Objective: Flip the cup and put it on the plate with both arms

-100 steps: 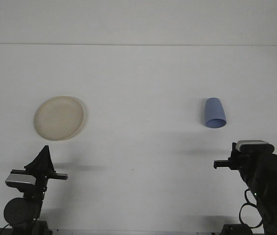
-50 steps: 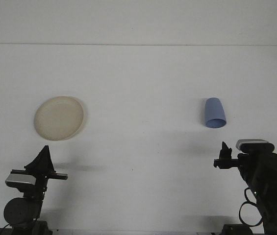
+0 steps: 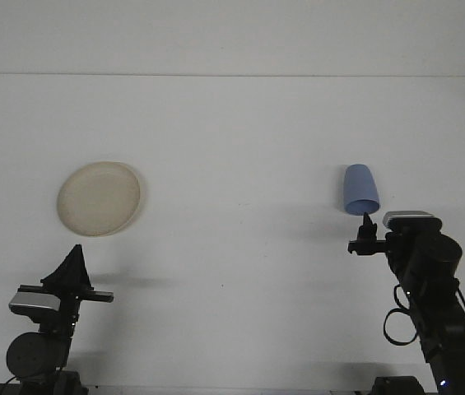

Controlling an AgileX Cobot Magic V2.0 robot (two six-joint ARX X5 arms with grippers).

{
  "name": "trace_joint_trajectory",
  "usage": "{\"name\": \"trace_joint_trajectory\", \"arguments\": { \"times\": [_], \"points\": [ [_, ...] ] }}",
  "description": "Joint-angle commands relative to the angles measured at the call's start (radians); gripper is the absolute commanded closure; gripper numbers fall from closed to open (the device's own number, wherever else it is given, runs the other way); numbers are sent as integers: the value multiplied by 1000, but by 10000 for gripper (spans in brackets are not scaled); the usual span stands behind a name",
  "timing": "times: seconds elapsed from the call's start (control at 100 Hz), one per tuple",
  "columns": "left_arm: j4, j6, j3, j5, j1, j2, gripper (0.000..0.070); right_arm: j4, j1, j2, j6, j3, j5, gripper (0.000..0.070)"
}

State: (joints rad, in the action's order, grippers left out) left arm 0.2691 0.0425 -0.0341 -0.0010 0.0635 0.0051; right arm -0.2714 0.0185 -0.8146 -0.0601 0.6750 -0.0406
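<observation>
**Two arms low, cup untouched on its side**

Two arms sit at the near edge of my front view. The cup [image 3: 360, 200], blue, lies on its side on the white table [image 3: 232, 140], right of centre, its open mouth turned toward me. The plate [image 3: 99, 198], cream and empty, lies well apart from it on the left half.

The right gripper [image 3: 366, 234] is raised just below the cup's rim, near it; I cannot confirm contact. I cannot tell how far its fingers are parted from this angle, and I see nothing held in them.

The left gripper [image 3: 74, 265] points up at the table's near left, below the plate and clear of it. Its opening is likewise unreadable; it carries nothing.
</observation>
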Motion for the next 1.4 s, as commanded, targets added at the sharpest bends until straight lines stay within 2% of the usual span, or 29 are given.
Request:
{"name": "trace_joint_trajectory", "arguments": {
  "times": [0.0,0.17,0.3,0.53,0.67,0.89,1.08,1.2,1.39],
  "points": [
    [10,-8,20,-2,0,-2,689,63,-2,-12,-28,-50,24,233],
    [10,-8,20,-2,0,-2,689,265,-5,-13,-46,-208,103,233],
    [10,-8,20,-2,0,-2,689,409,-21,-40,-45,-286,97,233],
    [10,-8,20,-2,0,-2,689,571,-73,-201,-10,-294,90,233],
    [10,-8,20,-2,0,-2,689,679,-119,-327,-2,-294,15,233],
    [9,-8,20,-2,0,-2,689,871,-167,-490,3,-292,-65,233],
    [10,-8,20,-2,0,-2,689,949,-185,-596,16,-264,-77,234],
    [10,-8,20,-2,0,-2,689,982,-195,-660,16,-228,-119,234],
    [10,-8,20,-2,0,-2,689,982,-196,-756,37,-149,-128,234]
  ]
}}
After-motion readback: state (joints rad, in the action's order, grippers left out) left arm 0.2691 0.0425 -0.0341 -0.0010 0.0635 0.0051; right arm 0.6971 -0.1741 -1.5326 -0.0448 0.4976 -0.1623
